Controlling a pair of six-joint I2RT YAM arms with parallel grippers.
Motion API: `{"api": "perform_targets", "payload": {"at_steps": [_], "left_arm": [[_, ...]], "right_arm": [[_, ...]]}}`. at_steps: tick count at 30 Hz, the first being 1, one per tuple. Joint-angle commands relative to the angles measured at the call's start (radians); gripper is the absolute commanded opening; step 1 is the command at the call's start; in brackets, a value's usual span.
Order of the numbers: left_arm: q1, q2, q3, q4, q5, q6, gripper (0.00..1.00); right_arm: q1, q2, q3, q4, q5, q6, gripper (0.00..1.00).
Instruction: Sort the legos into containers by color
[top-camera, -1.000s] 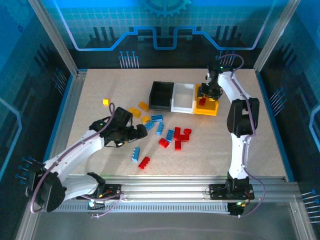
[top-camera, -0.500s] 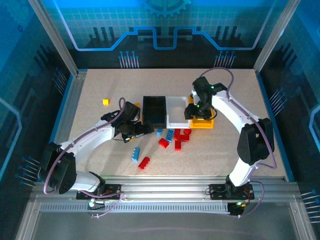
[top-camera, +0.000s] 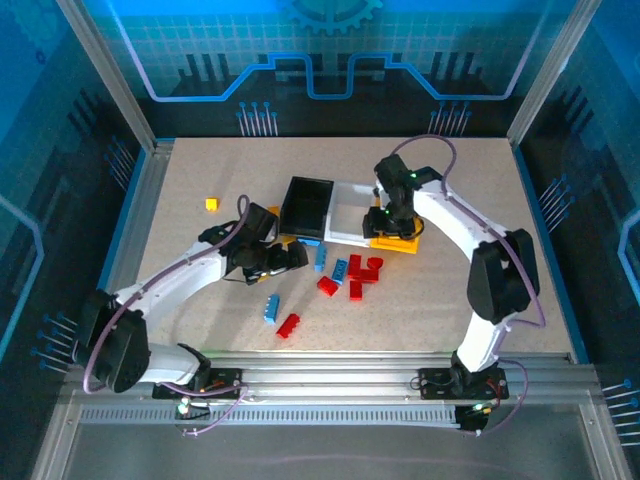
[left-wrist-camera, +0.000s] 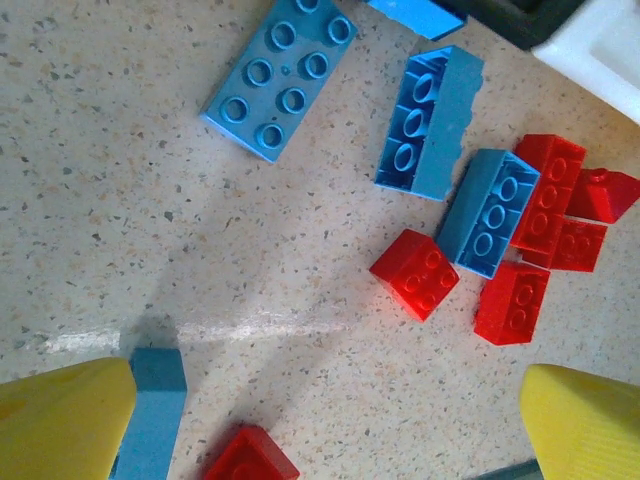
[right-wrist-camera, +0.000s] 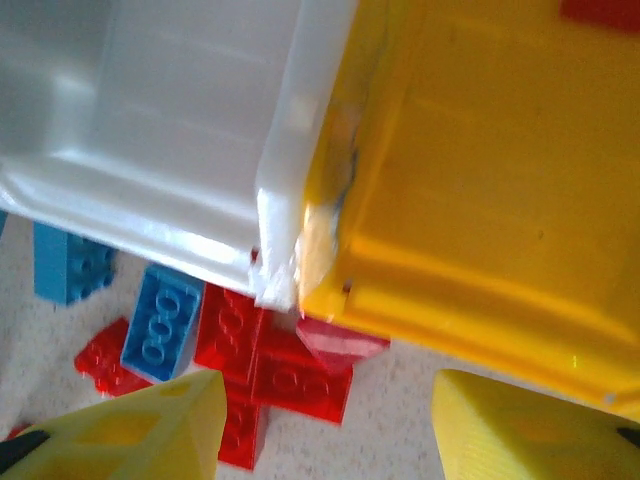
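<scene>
The containers stand in a crooked row: a black bin (top-camera: 305, 203), a white bin (top-camera: 345, 215) and a yellow-orange bin (top-camera: 402, 245). Red legos (top-camera: 355, 275) and blue legos (top-camera: 340, 268) lie scattered in front of them. My left gripper (top-camera: 290, 258) hovers open over the table (left-wrist-camera: 325, 430), with a blue brick (left-wrist-camera: 150, 410) beside its left finger and a red brick (left-wrist-camera: 250, 455) between the fingers, lying on the table. My right gripper (top-camera: 388, 228) is open just above the near corner where the white bin (right-wrist-camera: 170, 130) meets the yellow-orange bin (right-wrist-camera: 480, 180), with nothing in it (right-wrist-camera: 330, 430).
A lone yellow brick (top-camera: 212, 204) lies at the far left. One blue brick (top-camera: 272, 307) and one red brick (top-camera: 288, 325) lie nearer the front. A red piece (right-wrist-camera: 600, 8) sits inside the yellow-orange bin. Metal frame rails border the table.
The three bins have slid nearer and leftward, and the black one has turned askew. My right gripper moved across to the yellow-orange bin's near corner. My left gripper moved right toward the bricks.
</scene>
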Motion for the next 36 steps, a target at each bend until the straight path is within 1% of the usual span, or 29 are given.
{"api": "perform_targets", "payload": {"at_steps": [1, 5, 13, 17, 20, 22, 25, 31, 36], "left_arm": [[0.009, -0.066, -0.035, -0.056, -0.001, 0.030, 0.99], [0.016, -0.128, -0.081, -0.074, -0.009, 0.018, 0.99], [0.034, -0.251, -0.155, -0.124, -0.029, -0.009, 0.99], [0.041, -0.298, -0.175, -0.149, -0.040, -0.018, 0.99], [0.043, -0.326, -0.187, -0.157, -0.047, -0.030, 0.99], [0.043, -0.338, -0.194, -0.162, -0.049, -0.037, 0.99], [0.043, -0.353, -0.198, -0.175, -0.055, -0.042, 0.99], [0.043, -0.354, -0.195, -0.182, -0.057, -0.045, 0.99], [0.043, -0.334, -0.186, -0.172, -0.049, -0.049, 0.99]], "right_arm": [[-0.022, 0.081, 0.080, -0.009, 0.044, 0.005, 0.58], [-0.024, 0.164, 0.163, 0.005, 0.022, 0.005, 0.57], [-0.034, 0.382, 0.421, -0.056, 0.051, 0.031, 0.54], [-0.048, 0.443, 0.502, -0.084, 0.081, 0.055, 0.40], [-0.069, 0.469, 0.542, -0.084, 0.097, 0.064, 0.33], [-0.088, 0.495, 0.586, -0.097, 0.096, 0.071, 0.30], [-0.120, 0.513, 0.650, -0.103, 0.090, 0.083, 0.30], [-0.165, 0.596, 0.759, -0.111, 0.063, 0.097, 0.30], [-0.168, 0.602, 0.757, -0.100, 0.056, 0.106, 0.32]]}}
